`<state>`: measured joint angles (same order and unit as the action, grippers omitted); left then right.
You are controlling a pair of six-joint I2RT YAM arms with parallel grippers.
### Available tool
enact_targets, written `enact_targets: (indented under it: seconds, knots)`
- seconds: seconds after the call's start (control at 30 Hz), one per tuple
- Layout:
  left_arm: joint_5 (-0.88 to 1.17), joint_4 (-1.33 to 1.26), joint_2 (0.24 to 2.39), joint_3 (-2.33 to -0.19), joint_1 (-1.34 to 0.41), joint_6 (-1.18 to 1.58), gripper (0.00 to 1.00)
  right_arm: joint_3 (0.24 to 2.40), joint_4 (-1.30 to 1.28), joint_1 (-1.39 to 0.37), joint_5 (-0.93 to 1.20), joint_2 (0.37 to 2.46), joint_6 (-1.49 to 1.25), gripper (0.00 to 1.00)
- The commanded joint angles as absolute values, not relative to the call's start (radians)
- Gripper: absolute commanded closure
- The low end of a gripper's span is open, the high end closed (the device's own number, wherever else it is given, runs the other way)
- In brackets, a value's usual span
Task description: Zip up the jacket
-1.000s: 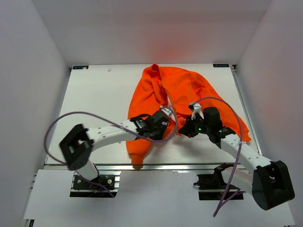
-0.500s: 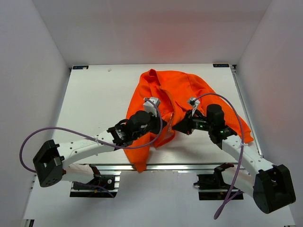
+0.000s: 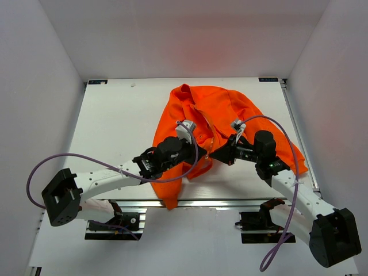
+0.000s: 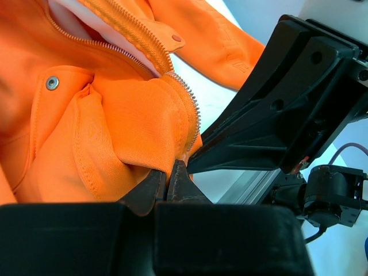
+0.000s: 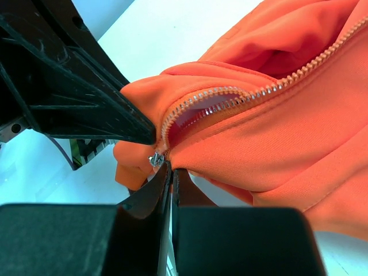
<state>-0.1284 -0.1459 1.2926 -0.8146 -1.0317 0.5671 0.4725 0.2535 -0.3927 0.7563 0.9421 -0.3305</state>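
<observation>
1. Pinches a bunched fold of the jacket (image 4: 115, 132) in the left gripper (image 4: 171, 172), fingers pressed together.
2. Shows zipper (image 4: 192, 109) teeth curving down to the pinch, halves apart higher up.
3. Shows a metal snap (image 4: 52, 83) at left.
4. Puts the right gripper (image 4: 198, 163) tip at the same fold.

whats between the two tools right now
Only a bunched fold of the jacket, with the bottom end of its unzipped zipper. The left tool and right tool each pinch it, shown closest in the wrist views.

1 jacket (image 3: 230, 109), 1 left gripper (image 4: 169, 172), 1 right gripper (image 5: 171, 172), 2 purple cables (image 3: 80, 155), 1 table (image 3: 115, 126), 2 snaps (image 4: 52, 83) showing on the jacket
</observation>
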Motion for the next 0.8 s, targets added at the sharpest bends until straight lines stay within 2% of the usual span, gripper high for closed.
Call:
enact_targets:
  seconds: [0.0, 0.77]
  knots:
    - [-0.115, -0.201, 1.240, -0.793, -1.039, 0.591, 1.00, 0.457, 0.324, -0.396, 0.761, 0.919, -0.350, 1.00]
    - [-0.210, -0.196, 1.247, -0.778, -1.043, 0.738, 1.00, 0.396, 0.408, -0.394, 0.684, 0.827, -0.374, 1.00]
